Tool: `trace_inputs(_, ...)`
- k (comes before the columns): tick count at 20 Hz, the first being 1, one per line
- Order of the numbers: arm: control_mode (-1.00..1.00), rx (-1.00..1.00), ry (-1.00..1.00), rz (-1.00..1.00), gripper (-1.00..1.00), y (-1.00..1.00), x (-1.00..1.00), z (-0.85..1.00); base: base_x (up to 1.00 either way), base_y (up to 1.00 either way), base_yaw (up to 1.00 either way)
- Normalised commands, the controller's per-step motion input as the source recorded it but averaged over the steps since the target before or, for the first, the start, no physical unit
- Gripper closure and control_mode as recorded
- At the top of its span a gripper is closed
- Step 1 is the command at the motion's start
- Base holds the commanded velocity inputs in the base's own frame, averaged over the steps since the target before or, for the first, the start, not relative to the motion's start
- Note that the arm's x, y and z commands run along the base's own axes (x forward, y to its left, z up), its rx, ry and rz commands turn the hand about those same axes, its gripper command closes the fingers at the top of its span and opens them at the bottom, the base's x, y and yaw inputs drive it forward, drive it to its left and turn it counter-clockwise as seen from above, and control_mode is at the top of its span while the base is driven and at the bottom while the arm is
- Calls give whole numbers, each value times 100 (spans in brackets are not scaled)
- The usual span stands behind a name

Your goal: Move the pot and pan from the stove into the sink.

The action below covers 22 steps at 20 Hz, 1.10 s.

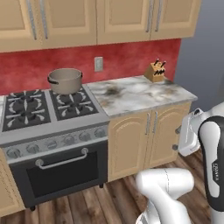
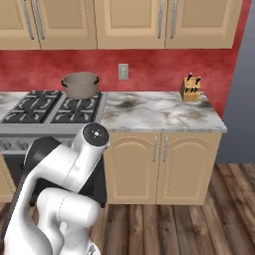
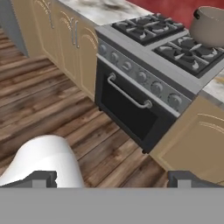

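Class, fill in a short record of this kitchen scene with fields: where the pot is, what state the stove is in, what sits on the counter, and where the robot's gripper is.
pot: the pot stands on the back right burner of the stove, no lid on it
stove: oven door shut, other burners bare
counter: marble counter to the right of the stove, a knife block at its back corner
wall: a socket on the red backsplash
gripper: the gripper hangs open over the wooden floor in front of the oven, away from the pot
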Motion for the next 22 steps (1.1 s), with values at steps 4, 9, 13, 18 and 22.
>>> trace_inputs(4, 100, 0, 0, 0, -100, 0, 0, 0, -3, 59, 6)
trace_inputs(9, 100, 0, 0, 0, -100, 0, 0, 0, -5, 69, 6)
trace_inputs(13, 100, 0, 0, 0, -100, 0, 0, 0, -4, 61, 3)
trace_inputs(18, 100, 0, 0, 0, -100, 0, 0, 0, -2, 30, 0)
trace_inputs(22, 100, 0, 0, 0, -100, 0, 0, 0, 0, 0, 0)
